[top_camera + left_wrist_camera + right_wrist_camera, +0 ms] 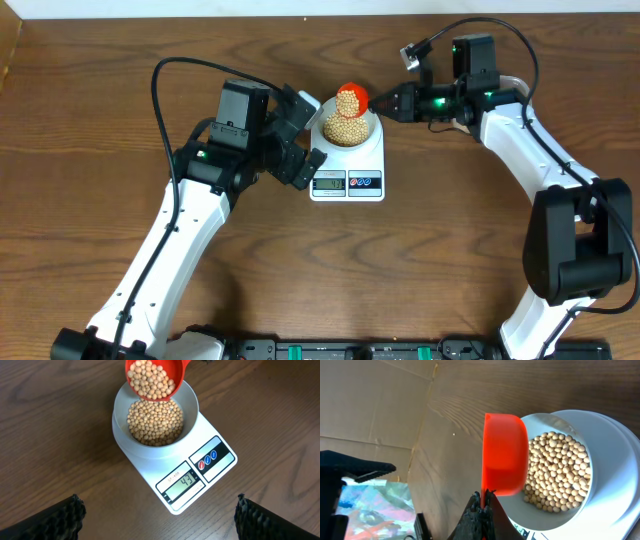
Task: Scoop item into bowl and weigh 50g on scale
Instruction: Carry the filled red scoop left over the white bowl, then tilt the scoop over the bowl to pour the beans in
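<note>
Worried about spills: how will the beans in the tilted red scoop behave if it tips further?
Small and round, the beans in the red scoop will likely pour out in a rush. Any missing the bowl would probably roll across the table.

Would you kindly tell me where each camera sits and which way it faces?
Overhead: above the table, looking straight down at the scale, the bowl and both arms.
Left wrist: on the left gripper, looking down at the beans and the display; its two fingertips show.
Right wrist: on the right gripper, looking along its fingers at the red scoop it holds.
Both wrist views share the bowl of beans.
</note>
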Robot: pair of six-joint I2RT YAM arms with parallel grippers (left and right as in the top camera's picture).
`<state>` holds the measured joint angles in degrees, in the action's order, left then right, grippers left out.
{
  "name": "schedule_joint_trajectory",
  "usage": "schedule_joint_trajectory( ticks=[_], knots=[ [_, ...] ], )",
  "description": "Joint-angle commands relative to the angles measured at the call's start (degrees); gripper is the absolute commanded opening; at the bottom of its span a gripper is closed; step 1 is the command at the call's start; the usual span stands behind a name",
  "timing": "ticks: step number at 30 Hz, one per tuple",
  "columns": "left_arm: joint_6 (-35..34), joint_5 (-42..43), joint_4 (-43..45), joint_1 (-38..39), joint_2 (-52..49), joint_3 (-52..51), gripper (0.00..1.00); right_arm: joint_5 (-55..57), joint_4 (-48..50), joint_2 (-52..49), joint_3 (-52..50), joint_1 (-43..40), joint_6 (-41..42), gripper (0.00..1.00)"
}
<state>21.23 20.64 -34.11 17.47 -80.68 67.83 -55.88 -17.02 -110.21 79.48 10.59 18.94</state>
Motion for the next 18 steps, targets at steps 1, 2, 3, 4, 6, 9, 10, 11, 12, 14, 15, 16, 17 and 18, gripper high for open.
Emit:
schedule_joint_trajectory(
  ticks=[1,2,3,4,6,9,10,11,12,14,15,16,17,18],
  knots=[
    [0.13,-0.37,-0.11,-0.02,-0.44,-0.11,0.98,1.7,-0.61,-0.37,-0.26,1.2,-2.34,0.01],
    [0.13,-0.37,-0.09,-0.02,-0.44,-0.13,0.98,1.99,-0.63,-0.31,-0.26,1.44,-2.56,0.01],
    [0.13,-0.37,-0.09,-0.02,-0.44,-0.13,0.98,2.01,-0.59,-0.17,-0.26,1.53,-2.84,0.01],
    [0.13,-0.37,-0.09,-0.02,-0.44,-0.13,0.98,2.29,-0.59,-0.02,-0.26,1.73,-2.95,0.01],
    [0.13,-0.37,-0.09,-0.02,-0.44,-0.13,0.98,3.67,-0.85,0.39,-0.26,1.95,-2.97,0.01],
    [0.13,-0.37,-0.11,-0.02,-0.44,-0.11,0.98,5.9,-1.51,1.29,-0.26,2.23,-3.82,0.01],
    [0.13,-0.37,-0.09,-0.02,-0.44,-0.13,0.98,6.62,-1.77,1.68,-0.24,2.27,-4.07,0.01],
    [0.13,-0.37,-0.11,-0.02,-0.44,-0.13,0.98,7.58,-2.16,2.14,-0.24,2.38,-4.5,0.01],
    [0.13,-0.37,-0.11,-0.02,-0.44,-0.13,0.98,8.5,-2.62,2.62,-0.24,2.47,-4.83,0.01],
    [0.13,-0.37,-0.09,-0.02,-0.44,-0.13,0.98,10.71,-3.48,3.56,-0.24,2.82,-5.88,0.01],
    [0.13,-0.37,-0.09,-0.02,-0.44,-0.13,0.98,12.07,-3.89,4.04,-0.24,3.06,-6.4,0.01],
    [0.13,-0.37,-0.09,-0.02,-0.44,-0.13,0.98,12.98,-4.24,4.44,-0.24,3.34,-6.93,0.01],
    [0.13,-0.37,-0.09,-0.02,-0.44,-0.13,0.98,13.97,-4.66,4.87,-0.22,3.65,-7.5,0.01],
    [0.13,-0.37,-0.09,-0.02,-0.44,-0.13,0.98,14.53,-4.94,5.22,-0.22,3.93,-8.11,0.01]
  ],
)
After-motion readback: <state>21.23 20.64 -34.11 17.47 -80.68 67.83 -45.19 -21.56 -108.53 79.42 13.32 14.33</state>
